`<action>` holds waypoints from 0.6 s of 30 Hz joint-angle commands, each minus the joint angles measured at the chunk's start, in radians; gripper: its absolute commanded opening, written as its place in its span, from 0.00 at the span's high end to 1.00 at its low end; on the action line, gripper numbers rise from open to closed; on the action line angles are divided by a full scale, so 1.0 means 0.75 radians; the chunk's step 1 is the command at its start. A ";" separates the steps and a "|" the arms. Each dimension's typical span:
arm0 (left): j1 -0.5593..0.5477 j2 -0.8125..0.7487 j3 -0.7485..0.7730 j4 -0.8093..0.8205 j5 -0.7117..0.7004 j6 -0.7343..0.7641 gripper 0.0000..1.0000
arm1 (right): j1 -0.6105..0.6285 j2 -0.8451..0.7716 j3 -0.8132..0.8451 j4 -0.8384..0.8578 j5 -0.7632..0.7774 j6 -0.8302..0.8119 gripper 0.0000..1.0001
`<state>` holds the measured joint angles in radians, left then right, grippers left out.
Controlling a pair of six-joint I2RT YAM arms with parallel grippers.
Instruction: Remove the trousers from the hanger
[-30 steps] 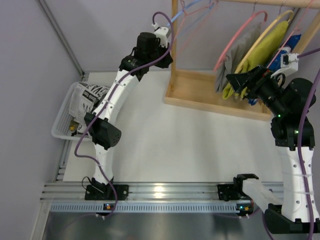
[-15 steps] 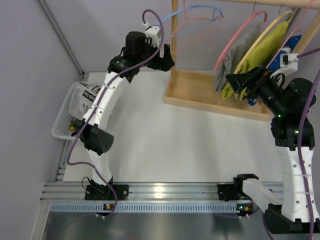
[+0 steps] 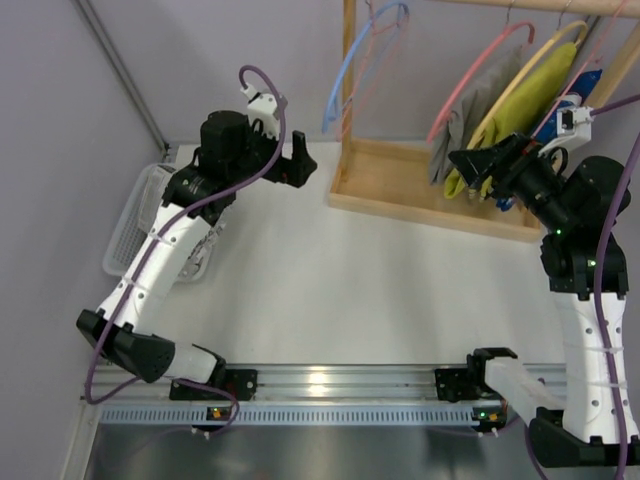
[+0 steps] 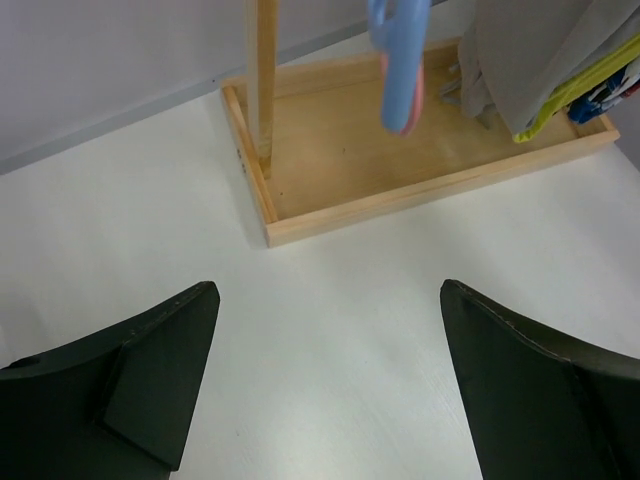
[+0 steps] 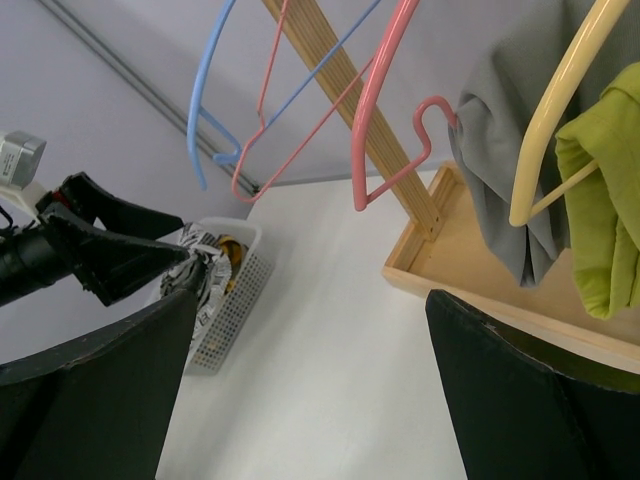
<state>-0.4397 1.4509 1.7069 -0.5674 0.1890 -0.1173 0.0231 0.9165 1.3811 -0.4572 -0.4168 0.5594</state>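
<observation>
Since the trousers (image 5: 203, 272) lie bunched in the white basket (image 5: 240, 285) at the left edge of the table (image 3: 380, 290), and the thin pink hanger (image 5: 264, 100) hangs bare on the rail beside the blue hanger (image 5: 205, 110), we judge the removal itself done. The step in hand is getting the left arm clear.

The left claw (image 4: 330, 390) stands spread wide with nothing between its fingers but bare tabletop, a little short of the wooden stand (image 4: 400, 160). The right claw (image 5: 310, 400) is likewise wide apart and empty, raised near the grey garment (image 5: 510, 150) and the yellow-green garment (image 5: 600, 170) at the right of the rail.

To finish well, we would draw the left arm back toward its base over open table, away from the stand's upright post and the dangling hangers. We would mind the purple cable (image 3: 270, 90) looping above the wrist, which could catch a hanger. We would not sweep low across the basket, or a finger might hook the loose fabric and drag it out. The fingers should stay spread, so nothing gets pinched on the way. The right arm is best left where it is, with hanging cloth so close to its fingers.
</observation>
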 commanded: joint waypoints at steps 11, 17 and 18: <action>0.009 -0.386 -0.584 -0.319 0.086 0.263 0.01 | -0.012 0.099 -0.021 -0.359 -0.440 -0.457 0.01; 0.042 -0.493 -0.772 -0.323 -0.074 0.224 0.02 | 0.002 0.101 -0.170 -0.575 -0.391 -0.825 0.01; 0.044 -0.499 -0.781 -0.323 -0.090 0.226 0.01 | 0.008 0.099 -0.193 -0.589 -0.369 -0.854 0.00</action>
<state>-0.4217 1.1275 1.1370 -0.8047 0.1890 0.0376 0.0238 1.0023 1.2713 -0.7860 -0.6975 0.1047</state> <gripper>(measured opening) 0.985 0.993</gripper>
